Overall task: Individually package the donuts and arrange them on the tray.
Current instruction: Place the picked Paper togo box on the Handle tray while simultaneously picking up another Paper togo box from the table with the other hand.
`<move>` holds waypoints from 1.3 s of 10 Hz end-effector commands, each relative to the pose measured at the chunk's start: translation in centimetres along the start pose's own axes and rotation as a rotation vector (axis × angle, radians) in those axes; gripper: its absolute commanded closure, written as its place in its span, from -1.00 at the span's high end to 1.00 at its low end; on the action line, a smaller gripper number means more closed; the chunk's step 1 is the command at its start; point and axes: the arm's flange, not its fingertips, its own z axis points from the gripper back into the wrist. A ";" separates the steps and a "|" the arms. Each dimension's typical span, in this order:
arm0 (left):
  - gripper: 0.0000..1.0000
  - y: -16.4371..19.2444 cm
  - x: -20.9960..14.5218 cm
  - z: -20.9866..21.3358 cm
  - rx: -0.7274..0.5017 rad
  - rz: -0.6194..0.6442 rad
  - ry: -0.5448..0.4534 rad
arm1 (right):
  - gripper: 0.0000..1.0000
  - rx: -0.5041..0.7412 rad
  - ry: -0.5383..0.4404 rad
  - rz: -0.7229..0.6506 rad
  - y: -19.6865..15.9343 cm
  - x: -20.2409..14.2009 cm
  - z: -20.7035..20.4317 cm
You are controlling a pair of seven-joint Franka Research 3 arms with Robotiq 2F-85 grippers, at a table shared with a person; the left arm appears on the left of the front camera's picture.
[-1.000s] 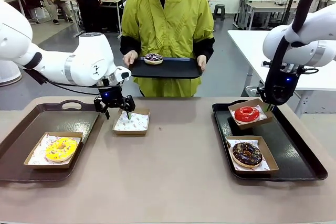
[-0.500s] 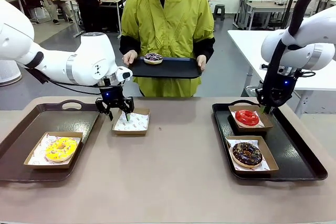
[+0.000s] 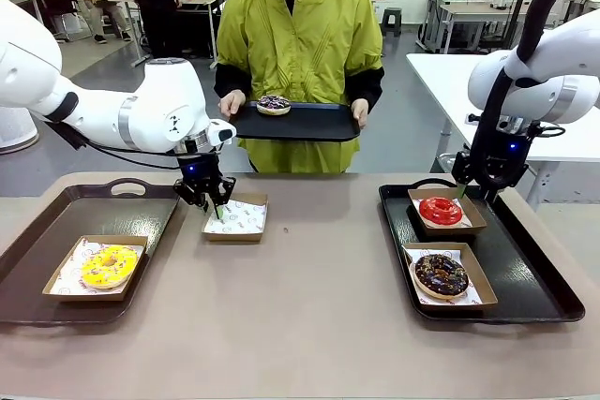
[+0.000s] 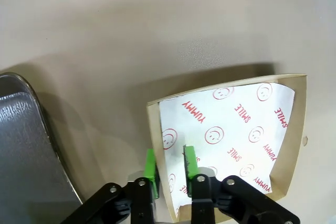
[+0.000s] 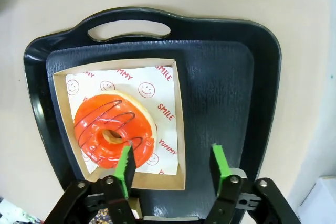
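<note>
Beside left tray [image 3: 56, 231], left tool [image 4: 169, 162] pinching box wall [image 4: 155, 129]

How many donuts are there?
4. The yellow donut sits boxed on the left tray, the red donut and chocolate donut sit boxed on the right tray, and the purplish donut is on the person's tray.

Glossy red donut [image 5: 114, 129] with dark drizzle, yellow donut [image 3: 109, 265], chocolate sprinkled donut [image 3: 441, 274], brown box [image 4: 294, 145] lined white with red print, black tray [image 5: 257, 93]
</note>
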 end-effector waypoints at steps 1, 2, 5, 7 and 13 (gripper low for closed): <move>-1.00 -0.4 0.5 0.2 0.040 0.020 0.001 | 1.00 0.028 0.012 -0.002 -0.2 0.5 0.2; -1.00 -0.4 0.4 0.3 0.043 0.021 0.004 | 1.00 0.029 0.012 -0.004 -0.3 0.5 0.2; -1.00 -0.3 0.4 0.6 0.054 0.024 0.005 | 1.00 0.033 0.012 -0.008 -0.3 0.4 0.2; -1.00 -0.5 0.5 1.4 0.052 0.033 0.007 | 1.00 0.137 0.010 0.016 -0.7 -0.7 1.3; -1.00 -1.4 3.3 12.2 0.024 0.088 -0.035 | 1.00 0.806 -0.118 0.098 -9.1 -16.9 8.2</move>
